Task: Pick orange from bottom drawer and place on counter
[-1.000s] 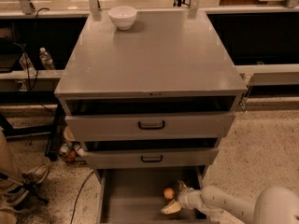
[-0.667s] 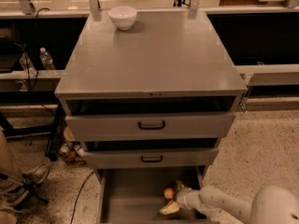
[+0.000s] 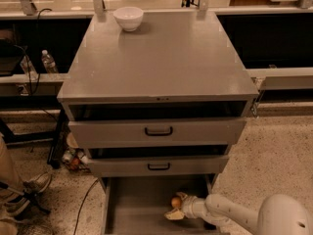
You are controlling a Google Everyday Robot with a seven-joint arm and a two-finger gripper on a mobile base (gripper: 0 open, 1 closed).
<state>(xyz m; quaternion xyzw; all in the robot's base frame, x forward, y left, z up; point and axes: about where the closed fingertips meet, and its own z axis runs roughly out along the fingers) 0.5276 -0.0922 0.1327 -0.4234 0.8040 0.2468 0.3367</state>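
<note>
Single high view, looking down at cabinet (image 3: 195, 130) front, counter (image 3: 161, 58) mid-frame, claw (image 3: 175, 205) low in bottom drawer (image 3: 132, 204)

The white arm (image 3: 230, 213) comes in from the lower right, its big rounded joint (image 3: 286, 218) sitting down by the frame's corner. The forearm runs leftward and a touch upward, almost level, narrowing to the wrist (image 3: 194, 207). The gripper (image 3: 173, 205) is low inside the bottom drawer (image 3: 128, 204), towards its right wall (well below the cabinet's front edge). It points left, and the pale fingers (image 3: 172, 215) are spread apart, one high and one low, with a clear gap between them.
</note>
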